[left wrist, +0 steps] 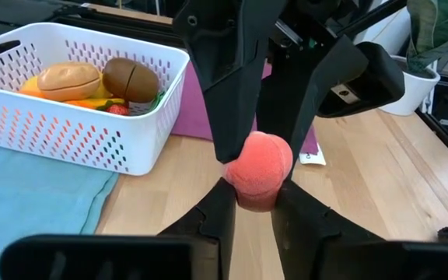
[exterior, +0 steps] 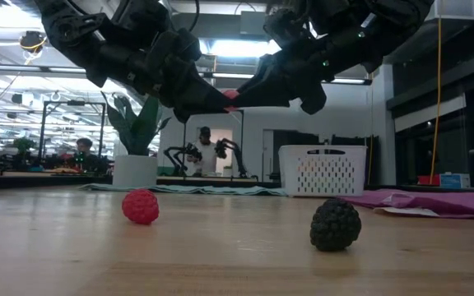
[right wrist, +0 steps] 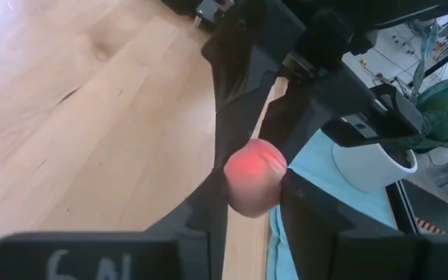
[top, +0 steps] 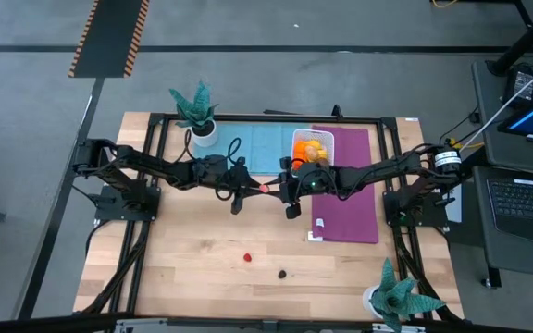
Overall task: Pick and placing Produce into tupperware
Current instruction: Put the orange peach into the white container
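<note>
A pink-red toy peach (left wrist: 260, 165) hangs above the middle of the table, between my two grippers, which meet tip to tip. My left gripper (left wrist: 252, 201) comes from the table's left and my right gripper (right wrist: 255, 201) from the right; only the left is shut on the peach (top: 265, 187). The tupperware (top: 313, 146), a white perforated container, stands on the purple mat (top: 345, 199) at the far side. It holds several pieces of produce (left wrist: 92, 84). A red raspberry (exterior: 141, 206) and a dark blackberry (exterior: 335, 224) lie on the bare wood near the front. My left gripper pinches the peach's near half (left wrist: 249, 194) between its two fingers, coming almost level from the table's left. The peach is lifted clear of the table. My right gripper has the peach's opposite half (right wrist: 247, 204) between its two part-open fingers, coming almost level from the table's right, its fingers turned against the left gripper's.
A blue mat (top: 262, 148) lies left of the purple one. Teal potted plants stand at the far left (top: 197, 116) and near right (top: 398, 296). Bare wood lies open across the front. People and other robots show in the room behind.
</note>
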Robot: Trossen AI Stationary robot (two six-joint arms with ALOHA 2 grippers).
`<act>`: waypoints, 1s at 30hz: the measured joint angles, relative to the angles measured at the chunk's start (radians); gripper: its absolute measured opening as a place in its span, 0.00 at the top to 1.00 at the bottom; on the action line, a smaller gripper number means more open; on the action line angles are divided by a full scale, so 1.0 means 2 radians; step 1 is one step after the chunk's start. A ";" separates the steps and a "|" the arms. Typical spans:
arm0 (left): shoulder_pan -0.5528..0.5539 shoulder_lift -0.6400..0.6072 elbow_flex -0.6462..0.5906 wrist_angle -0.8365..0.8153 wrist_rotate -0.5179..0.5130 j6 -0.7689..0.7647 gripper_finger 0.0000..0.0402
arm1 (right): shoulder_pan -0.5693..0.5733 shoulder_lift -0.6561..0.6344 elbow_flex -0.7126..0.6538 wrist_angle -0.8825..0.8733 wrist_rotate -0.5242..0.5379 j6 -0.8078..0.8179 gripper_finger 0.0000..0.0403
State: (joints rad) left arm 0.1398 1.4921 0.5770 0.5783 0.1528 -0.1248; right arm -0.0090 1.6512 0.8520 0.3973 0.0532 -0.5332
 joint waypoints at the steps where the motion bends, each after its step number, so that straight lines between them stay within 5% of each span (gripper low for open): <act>1: 0.000 0.000 0.000 0.000 0.000 0.000 0.82 | 0.000 0.000 0.000 0.000 0.000 0.001 0.75; 15: 0.000 -0.001 0.000 -0.002 -0.002 0.002 0.69 | 0.000 0.000 0.006 -0.012 0.007 0.017 0.77; 30: 0.000 -0.033 0.000 -0.007 -0.002 0.025 0.71 | 0.000 -0.023 0.009 -0.018 0.008 0.029 0.77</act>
State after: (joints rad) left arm 0.1398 1.4254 0.5762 0.5635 0.1494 -0.0743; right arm -0.0086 1.6058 0.8692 0.3612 0.0692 -0.4751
